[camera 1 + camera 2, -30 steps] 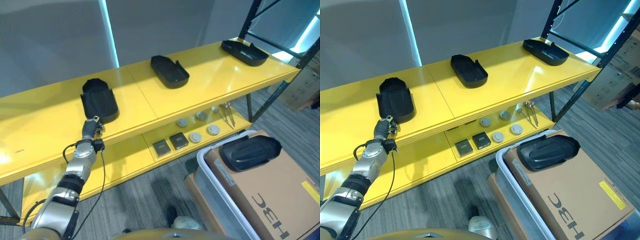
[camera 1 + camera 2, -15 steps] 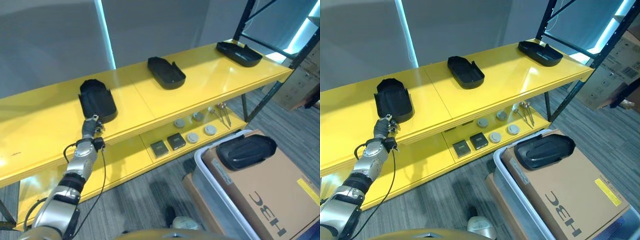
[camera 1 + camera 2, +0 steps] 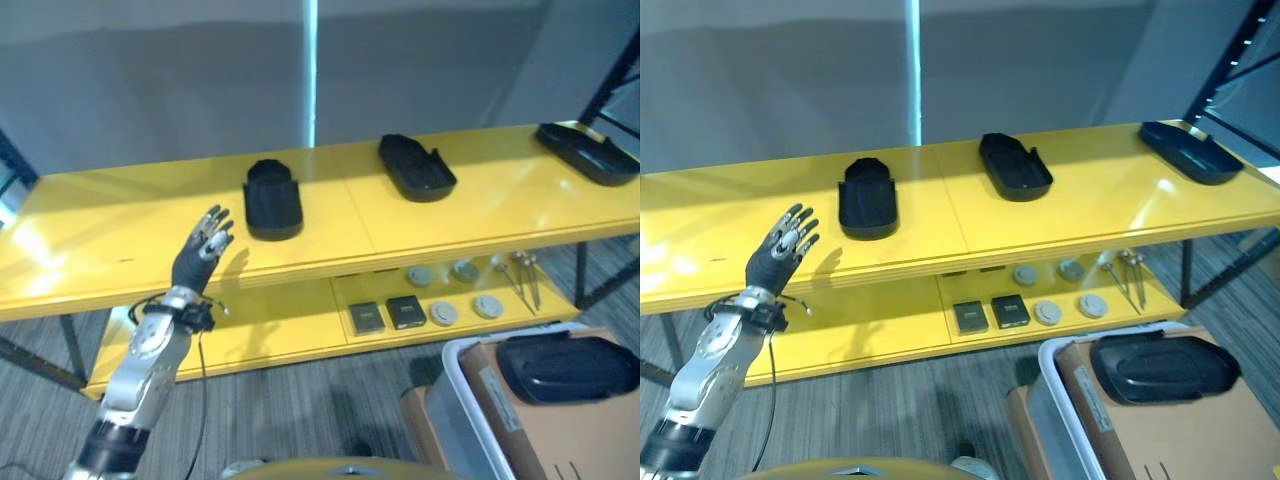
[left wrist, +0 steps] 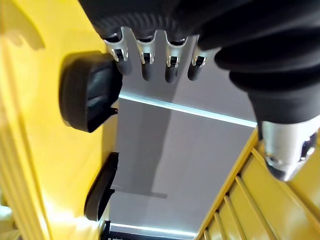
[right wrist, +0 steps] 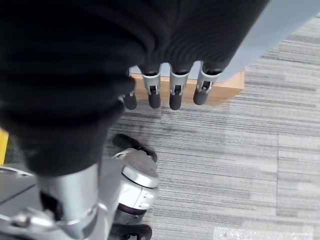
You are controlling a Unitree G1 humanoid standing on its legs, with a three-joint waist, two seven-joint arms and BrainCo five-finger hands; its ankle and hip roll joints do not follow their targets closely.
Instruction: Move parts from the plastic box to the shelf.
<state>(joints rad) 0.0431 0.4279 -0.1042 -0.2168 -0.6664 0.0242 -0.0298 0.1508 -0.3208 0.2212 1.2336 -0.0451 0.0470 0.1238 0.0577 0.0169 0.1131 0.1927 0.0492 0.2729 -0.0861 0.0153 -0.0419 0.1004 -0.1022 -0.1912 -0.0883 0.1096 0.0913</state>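
- The left hand (image 3: 200, 255) is raised in front of the yellow shelf (image 3: 120, 260), fingers spread and straight, holding nothing.
- Just to its right and a little farther back, a black part (image 3: 273, 200) lies flat on the top board of the shelf, apart from the hand; in the left wrist view the same part (image 4: 89, 97) shows past the fingertips (image 4: 172, 70) with a gap between them.
- Farther right on the same board lies a second black part (image 3: 416, 168), well apart from the first.
- A third black part (image 3: 587, 153) sits at the far right end of the top board.
- On the lower board, below the second part, are two dark square pieces (image 3: 386, 315) side by side, then several grey round discs (image 3: 443, 313), then what look like thin metal tools (image 3: 524, 275), too small to name with confidence.
- At the lower right stands the plastic box (image 3: 447, 395) on the floor, holding a cardboard box (image 3: 520, 430) with one more black part (image 3: 570, 367) resting on top of it.
- The right hand (image 5: 100, 65) shows in its own wrist view above grey carpet (image 5: 240, 150), fingers relaxed and empty, near a brown cardboard edge (image 5: 235, 80).
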